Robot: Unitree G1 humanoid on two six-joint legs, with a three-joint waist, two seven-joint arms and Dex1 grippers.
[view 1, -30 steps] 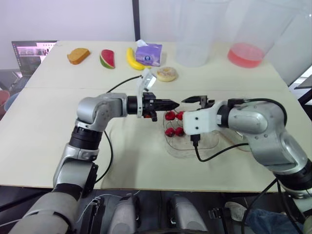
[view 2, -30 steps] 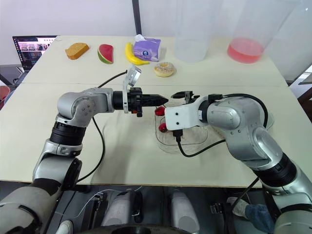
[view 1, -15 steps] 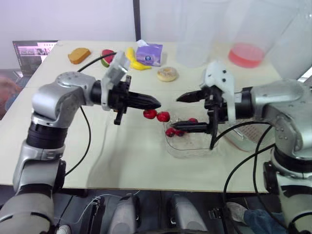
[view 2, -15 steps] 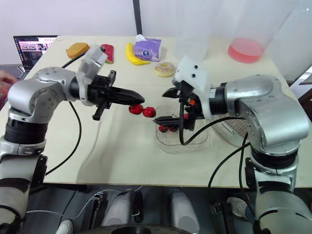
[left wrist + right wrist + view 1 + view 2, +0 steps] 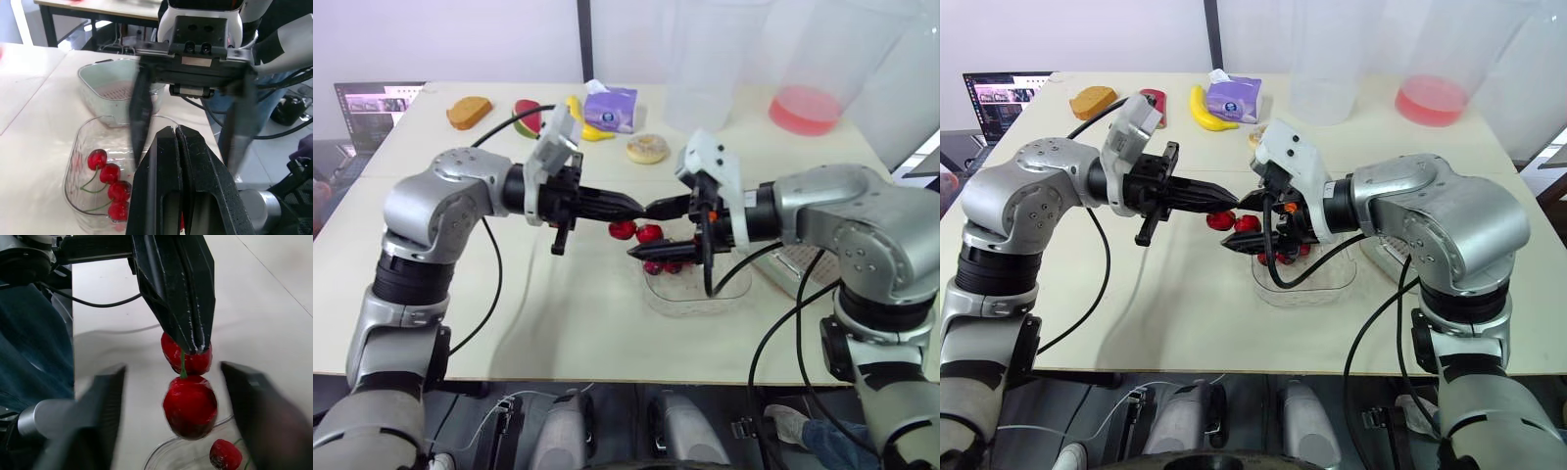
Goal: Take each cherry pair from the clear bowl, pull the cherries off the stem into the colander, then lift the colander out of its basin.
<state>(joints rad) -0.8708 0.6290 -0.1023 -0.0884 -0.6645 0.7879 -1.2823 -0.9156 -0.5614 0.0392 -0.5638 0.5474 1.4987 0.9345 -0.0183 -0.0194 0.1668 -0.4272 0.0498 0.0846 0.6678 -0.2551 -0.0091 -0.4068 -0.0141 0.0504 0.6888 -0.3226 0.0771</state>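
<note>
My left gripper [image 5: 639, 206] is shut on the green stem of a cherry pair [image 5: 636, 232], which hangs just above the near-left rim of the clear bowl [image 5: 697, 294]. In the right wrist view the two red cherries [image 5: 190, 404] dangle under the left gripper's black fingers [image 5: 176, 293]. My right gripper [image 5: 1234, 224] faces it, open, with one finger above and one below the cherries, not touching them. Several more cherries [image 5: 108, 174] lie in the bowl. The colander [image 5: 116, 90] sits in its pale basin to the right of the bowl, partly hidden by my right arm.
Along the table's far side lie a bread slice [image 5: 470, 111], a watermelon slice [image 5: 527, 116], a banana [image 5: 592, 132], a purple tissue pack [image 5: 612, 106] and a donut [image 5: 648, 149]. Tall clear containers [image 5: 713, 78] stand at the back right, one with a red bottom [image 5: 806, 108]. A laptop [image 5: 372, 101] is at far left.
My left gripper lifted the cherry pair out of the bowl. The right gripper rose, turned toward it, moved in around the cherries, and its fingers have narrowed.
</note>
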